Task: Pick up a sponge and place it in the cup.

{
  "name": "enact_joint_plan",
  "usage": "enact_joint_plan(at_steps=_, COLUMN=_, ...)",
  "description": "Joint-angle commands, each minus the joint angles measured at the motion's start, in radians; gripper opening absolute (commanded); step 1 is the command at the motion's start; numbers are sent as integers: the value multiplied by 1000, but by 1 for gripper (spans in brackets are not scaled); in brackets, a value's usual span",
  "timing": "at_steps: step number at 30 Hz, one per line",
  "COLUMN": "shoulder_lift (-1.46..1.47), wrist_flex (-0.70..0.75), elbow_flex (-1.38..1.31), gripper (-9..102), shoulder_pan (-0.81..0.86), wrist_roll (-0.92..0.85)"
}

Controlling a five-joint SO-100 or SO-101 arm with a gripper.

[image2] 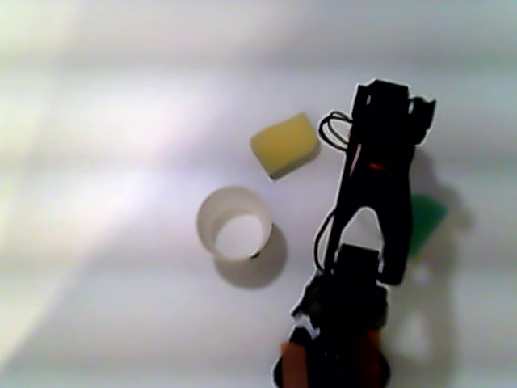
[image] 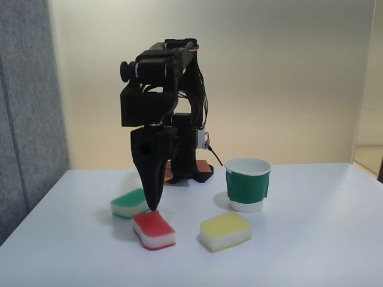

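Sponge [image: 154, 229] under claw [image: 152, 206], claw state unclear, green sponge [image: 128, 202] close behind, yellow sponge [image: 225, 231] beside, cup [image: 248, 185] apart.

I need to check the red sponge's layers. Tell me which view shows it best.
The fixed view: the red sponge lies unobstructed beside the gripper tip, showing its red top and white middle. In the other view the arm covers that spot.

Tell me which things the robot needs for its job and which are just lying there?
Needed: the red sponge, the cup and the gripper hanging right over that sponge.

Just lying about: the green sponge and the yellow sponge.
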State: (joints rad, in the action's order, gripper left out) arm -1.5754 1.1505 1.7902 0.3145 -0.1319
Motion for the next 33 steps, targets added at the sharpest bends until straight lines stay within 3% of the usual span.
enact_joint_plan(at_steps=1, shoulder_lift=0, wrist_flex=9, elbow_flex=-66, gripper=0, shoulder_pan=20, wrist_roll=-212)
enact_joint_plan(at_steps=7, shoulder_lift=67, wrist_flex=78, elbow_flex=-161, gripper=0, shoulder_pan=15, wrist_roll=-821)
enact_joint_plan(at_steps=20, shoulder_lift=87, wrist_flex=241, elbow_flex=-222, gripper=0, shoulder_pan=-5, wrist_roll=-1738)
enact_joint_plan(at_steps=25, shoulder_lift=84, wrist_flex=233, elbow_flex=-199, gripper=0, shoulder_pan=8, wrist_roll=-1936)
enact_joint_plan(at_steps=33, shoulder_lift=137, wrist_flex=156, elbow_flex=-210, gripper=15, shoulder_pan=14, wrist_roll=-2072)
